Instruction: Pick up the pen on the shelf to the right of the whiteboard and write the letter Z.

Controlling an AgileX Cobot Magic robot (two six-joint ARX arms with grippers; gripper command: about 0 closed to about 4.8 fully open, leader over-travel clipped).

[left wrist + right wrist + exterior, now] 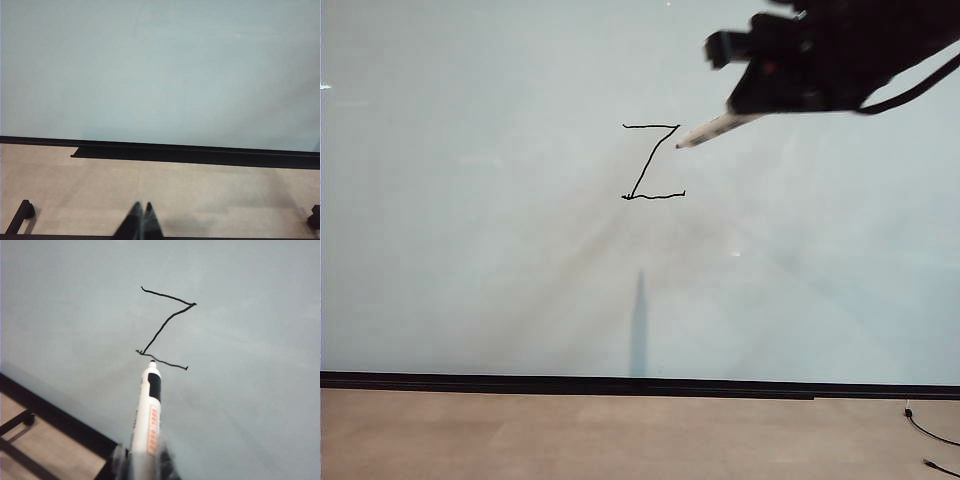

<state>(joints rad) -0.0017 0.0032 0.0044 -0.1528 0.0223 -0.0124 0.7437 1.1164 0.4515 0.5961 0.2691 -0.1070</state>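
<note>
Facing the upright board, in the exterior view, the glossy pale grey-white whiteboard [470,260] fills nearly everything, a thin black strip running along its lower edge above a band of tan floor. Near the board's middle, toward its upper edge, sits the letter Z [653,161], drawn in thin wobbly black lines. Beside the Z's top corner, the right gripper [745,112] hangs as a blocky dark mass out of the upper right corner, clamped on the pen [715,129], a slim white barrel slanting down toward the board, its tip just off the stroke. From the left wrist view, the left gripper [140,222] shows two dark tapered fingers pressed together, in front of the board, the tan floor seen beyond them. Through the right wrist view, the pen's [147,420] smooth white barrel with orange print and a black collar points at the Z's [165,330] lower stroke, the tip near its corner; whether it touches is unclear.
</note>
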